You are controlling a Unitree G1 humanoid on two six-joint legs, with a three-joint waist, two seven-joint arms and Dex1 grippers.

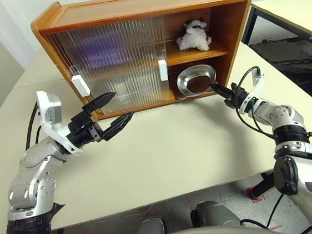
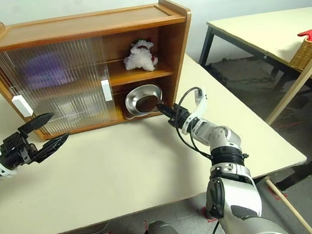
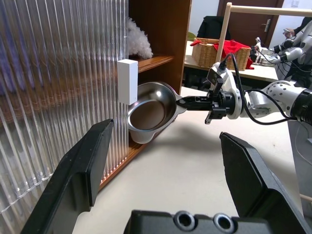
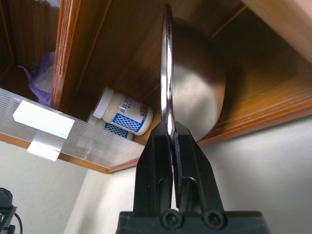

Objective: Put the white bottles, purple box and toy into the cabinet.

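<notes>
Right hand pinches the metal dish's rim at the cabinet's lower shelf — likely shelving it; left hand spread wide, empty.

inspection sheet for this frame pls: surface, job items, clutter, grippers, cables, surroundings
Surface: beige table, bare in front of the cabinet.
Job's things: toy on upper shelf; white bottles lying inside, behind the sliding door; purple box inside.
Clutter: metal dish tilted at the lower shelf opening.
Grippers: left gripper open, empty; right gripper shut on the dish rim.
Cables: black cable looped at right wrist.
Surroundings: second table, wicker basket.
</notes>
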